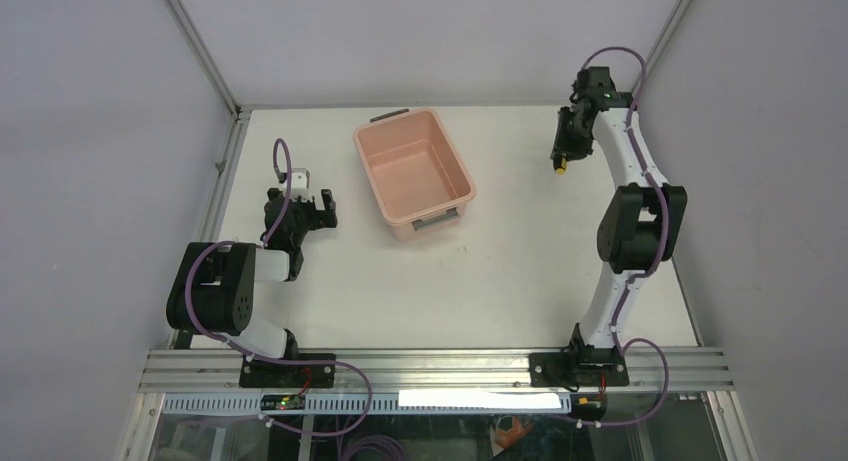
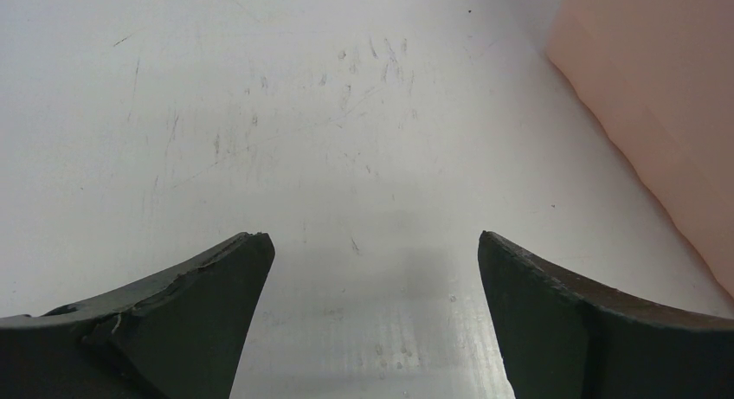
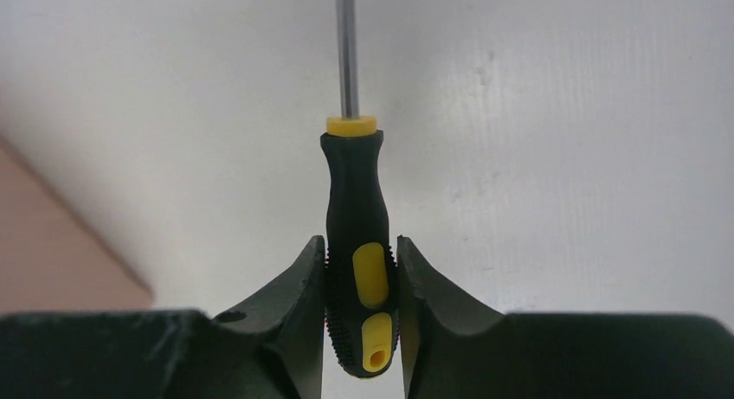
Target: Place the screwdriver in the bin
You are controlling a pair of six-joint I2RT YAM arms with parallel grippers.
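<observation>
The salmon-pink bin [image 1: 463, 173] stands empty at the middle back of the table. My right gripper [image 1: 564, 151] is raised at the back right, well to the right of the bin, and is shut on the screwdriver [image 1: 561, 165]. In the right wrist view the fingers [image 3: 303, 278] clamp the black-and-yellow handle [image 3: 353, 183], the thin shaft points away above the white table, and a blurred corner of the bin [image 3: 52, 252] shows at the left. My left gripper [image 1: 312, 209] is open and empty, low over the table left of the bin, whose side [image 2: 658, 96] shows in the left wrist view.
The white table [image 1: 520, 261] is bounded by a metal frame rail [image 1: 225, 171] on the left and grey walls behind and beside. The aluminium rail [image 1: 440, 366] with both arm bases runs along the near edge.
</observation>
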